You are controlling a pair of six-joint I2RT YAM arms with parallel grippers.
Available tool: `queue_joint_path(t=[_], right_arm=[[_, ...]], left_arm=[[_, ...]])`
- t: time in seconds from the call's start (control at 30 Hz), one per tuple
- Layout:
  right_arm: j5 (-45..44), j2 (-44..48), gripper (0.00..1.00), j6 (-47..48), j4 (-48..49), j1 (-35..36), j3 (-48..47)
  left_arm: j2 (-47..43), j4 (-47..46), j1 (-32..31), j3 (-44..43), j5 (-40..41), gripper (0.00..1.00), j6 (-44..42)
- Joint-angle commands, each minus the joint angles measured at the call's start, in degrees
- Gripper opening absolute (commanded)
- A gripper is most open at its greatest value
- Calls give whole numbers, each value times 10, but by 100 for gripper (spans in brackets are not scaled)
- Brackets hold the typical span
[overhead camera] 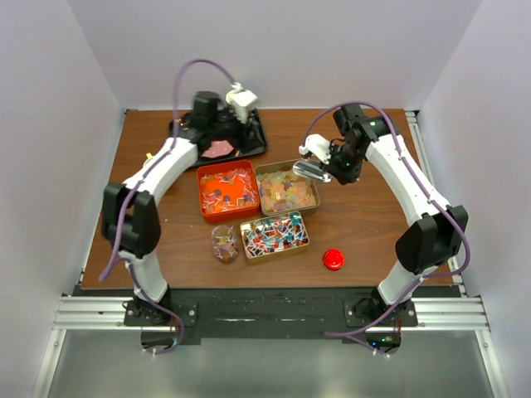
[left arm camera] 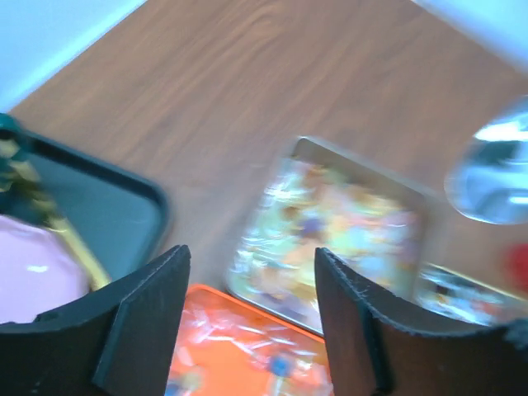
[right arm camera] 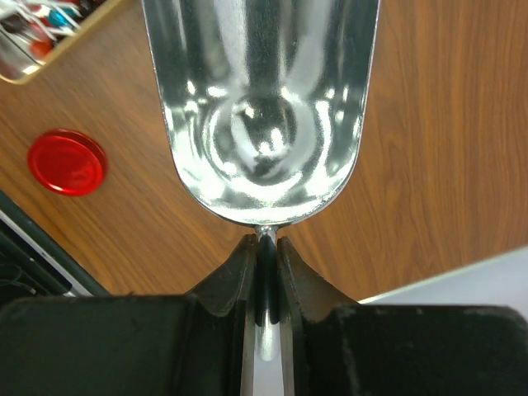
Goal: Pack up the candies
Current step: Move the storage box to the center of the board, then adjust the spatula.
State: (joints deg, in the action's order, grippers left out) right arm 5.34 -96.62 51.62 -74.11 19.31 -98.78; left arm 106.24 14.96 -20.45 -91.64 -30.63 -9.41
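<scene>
The candies lie in three open tins: wrapped ones in an orange tin point(overhead camera: 226, 189), pale gummy pieces in a metal tin point(overhead camera: 286, 190), and bright wrapped ones in a front tin point(overhead camera: 275, 235). More sit in a small clear container point(overhead camera: 224, 244). My left gripper point(overhead camera: 217, 133) hovers over the black tray, open and empty point(left arm camera: 252, 257), in a blurred view of the orange tin point(left arm camera: 247, 346) and gummy tin point(left arm camera: 338, 235). My right gripper point(right arm camera: 265, 247) is shut on the handle of an empty metal scoop point(right arm camera: 262, 107). The scoop point(overhead camera: 308, 171) hangs at the gummy tin's right edge.
A round red lid point(overhead camera: 333, 259) lies on the wood at the front right, also seen as the red lid point(right arm camera: 67, 162) in the right wrist view. A black tray point(overhead camera: 253, 141) holding a pink item stands at the back left. White walls enclose the table.
</scene>
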Motion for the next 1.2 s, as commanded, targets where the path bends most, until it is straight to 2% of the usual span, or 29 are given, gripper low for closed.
queue_joint_path(t=[0.0, 0.07, 0.1, 0.2, 0.4, 0.8, 0.9, 0.97, 1.07, 1.17], right_arm=[[46, 26, 0, 2, 21, 31, -17], [25, 23, 0, 3, 29, 57, -12], [20, 19, 0, 2, 31, 71, -10], [6, 12, 0, -7, 42, 85, -17], [-31, -12, 0, -18, 66, 107, -32], [-46, -43, 0, -19, 79, 143, -80], [-52, -40, 0, -16, 79, 154, -76], [-53, -38, 0, -19, 80, 157, -74], [-51, -34, 0, -20, 83, 158, -70], [-46, -31, 0, -22, 80, 161, -68]], left_arm=[[-24, -141, 62, 119, -348, 65, 241], [-17, -220, 63, 157, -409, 64, 302], [-16, -315, 62, 171, -420, 64, 384], [2, -452, 58, 207, -437, 64, 509], [8, -455, 49, 218, -436, 64, 530], [6, -425, 34, 229, -413, 61, 521], [6, -457, 34, 233, -426, 55, 536], [7, -507, 34, 245, -436, 49, 574], [11, -533, 34, 254, -444, 38, 593], [17, -554, 32, 260, -453, 18, 611]])
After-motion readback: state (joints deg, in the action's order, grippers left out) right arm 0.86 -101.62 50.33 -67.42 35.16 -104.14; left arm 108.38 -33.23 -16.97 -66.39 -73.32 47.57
